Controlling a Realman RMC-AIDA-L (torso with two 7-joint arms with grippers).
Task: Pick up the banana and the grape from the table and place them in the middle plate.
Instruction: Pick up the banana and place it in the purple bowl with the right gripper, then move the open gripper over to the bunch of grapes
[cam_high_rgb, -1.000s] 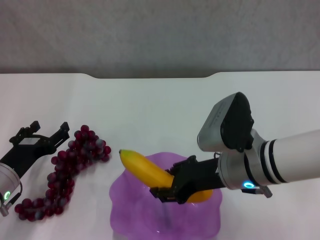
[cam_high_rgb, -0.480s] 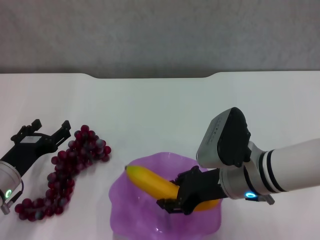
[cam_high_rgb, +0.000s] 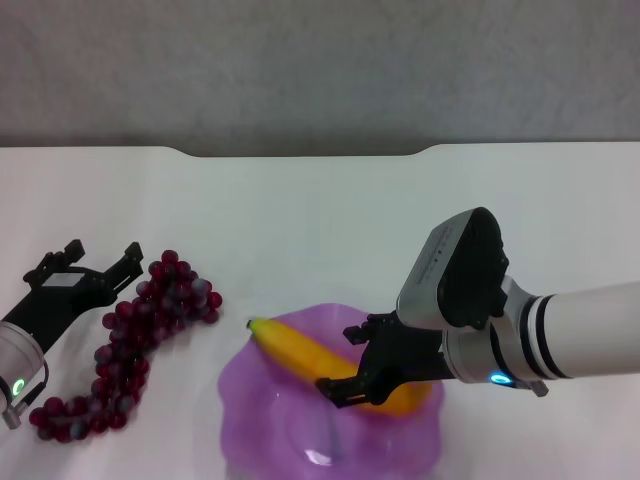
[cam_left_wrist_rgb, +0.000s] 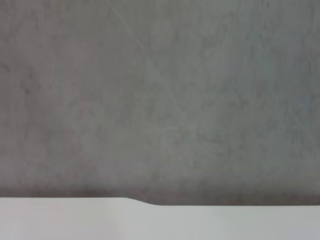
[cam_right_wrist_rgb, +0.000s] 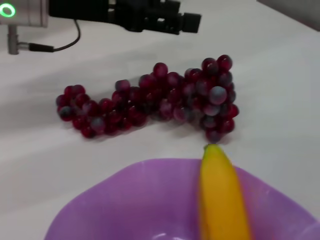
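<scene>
The yellow banana (cam_high_rgb: 305, 355) lies in the purple scalloped plate (cam_high_rgb: 262, 425), with its stem tip at the plate's far left rim. My right gripper (cam_high_rgb: 350, 362) is open and straddles the banana's middle, one finger on each side, with a gap showing. The bunch of dark red grapes (cam_high_rgb: 140, 330) trails across the white table (cam_high_rgb: 320, 220) to the left of the plate. My left gripper (cam_high_rgb: 98, 258) is open and empty, just left of the far end of the bunch. The right wrist view shows the banana (cam_right_wrist_rgb: 222, 200), the plate (cam_right_wrist_rgb: 125, 200) and the grapes (cam_right_wrist_rgb: 150, 102).
The table's notched far edge (cam_high_rgb: 300, 152) meets a grey wall. The left arm's body with its green light (cam_right_wrist_rgb: 20, 12) lies beyond the grapes in the right wrist view. The left wrist view shows only the wall and the table edge (cam_left_wrist_rgb: 150, 222).
The right gripper came down with the banana into the plate, and its fingers have spread off it. The banana now rests in the plate. The left gripper has hardly moved.
</scene>
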